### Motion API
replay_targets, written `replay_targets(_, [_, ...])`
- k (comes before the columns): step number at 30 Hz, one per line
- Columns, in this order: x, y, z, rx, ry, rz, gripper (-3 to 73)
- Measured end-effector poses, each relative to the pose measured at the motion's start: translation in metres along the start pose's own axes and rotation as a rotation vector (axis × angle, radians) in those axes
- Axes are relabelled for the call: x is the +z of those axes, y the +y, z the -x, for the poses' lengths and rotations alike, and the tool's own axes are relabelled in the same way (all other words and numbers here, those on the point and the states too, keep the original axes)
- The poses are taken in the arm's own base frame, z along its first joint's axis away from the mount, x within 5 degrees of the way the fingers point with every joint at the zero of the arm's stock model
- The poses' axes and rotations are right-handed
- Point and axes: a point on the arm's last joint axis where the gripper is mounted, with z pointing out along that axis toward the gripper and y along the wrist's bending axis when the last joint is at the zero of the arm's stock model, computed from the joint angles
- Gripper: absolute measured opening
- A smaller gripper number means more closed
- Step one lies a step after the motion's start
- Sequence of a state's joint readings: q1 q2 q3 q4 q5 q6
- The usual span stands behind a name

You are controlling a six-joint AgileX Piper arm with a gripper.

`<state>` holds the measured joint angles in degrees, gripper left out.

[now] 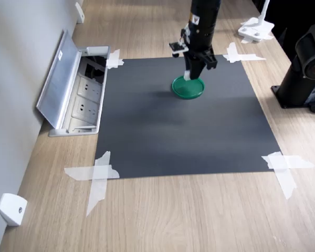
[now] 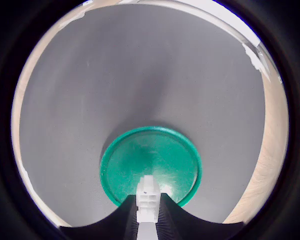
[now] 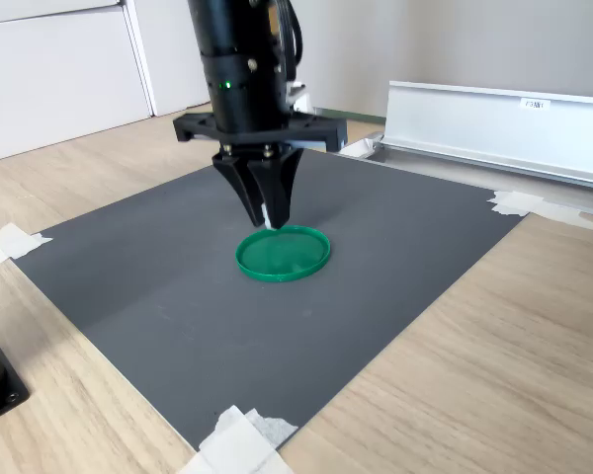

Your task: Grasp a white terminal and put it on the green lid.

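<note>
A: Where is the tiny white plastic terminal block (image 2: pixel 147 199) at this moment?

B: Pinched between the two black fingers of the pincer (image 2: pixel 148 212). In the wrist view it juts out past the fingertips, ribbed on its face, with its free end over the flat round dark-green plastic lid (image 2: pixel 150 165). In the second exterior view only a white sliver shows at the fingertips, just above the lid's far rim.

A: Has it touched the lid?

B: I cannot tell. In both exterior views the tips hang very close over the lid's edge, but the gap is too fine to read.

A: How would you expect the piece to handle?

B: Light and rigid, I'd judge: hard moulded plastic, smooth enough to slip or pivot if held by a corner. The flat opposite sides are the sensible place to hold it, which is roughly how the pincer has it. Being so light, it could bounce or skid on the slick lid if let go from any height, and it sits toward the rim rather than the middle.

A: And around it?

B: The lid lies on a dark grey matte sheet (image 1: pixel 184 131) taped at its corners with white tape strips (image 1: pixel 97 176) to the pale wood worktop (image 1: pixel 173 215). An open metal socket box (image 1: pixel 76 97) sits at the first exterior view's left, well apart.
</note>
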<state>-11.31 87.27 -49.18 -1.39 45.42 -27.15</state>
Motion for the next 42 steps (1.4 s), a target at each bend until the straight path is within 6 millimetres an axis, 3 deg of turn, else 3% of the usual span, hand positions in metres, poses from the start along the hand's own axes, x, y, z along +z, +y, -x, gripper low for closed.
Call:
replay_targets(6, [0.002, 0.0, 0.001, 0.002, -0.003, -0.001, 16.2])
replay_targets(9, [0.002, 0.0, 0.0, 0.001, 0.007, 0.003, 26.3])
replay_targets(15, [0.001, -0.001, -0.002, 0.027, 0.031, -0.008, 54.0])
replay_targets(17, [-0.004, -0.002, -0.003, 0.032, 0.018, -0.028, 59.5])
replay_targets(20, [-0.022, -0.003, -0.005, 0.036, -0.048, -0.068, 61.3])
replay_targets(24, [-0.049, 0.0, -0.011, 0.043, -0.138, -0.106, 52.0])
replay_targets(32, [-0.108, 0.017, -0.034, 0.078, -0.328, -0.143, 5.8])
replay_targets(38, [-0.154, 0.037, -0.057, 0.151, -0.586, -0.144, -0.3])
replay_targets(42, [-0.159, 0.051, -0.081, 0.183, -0.71, -0.17, -0.5])
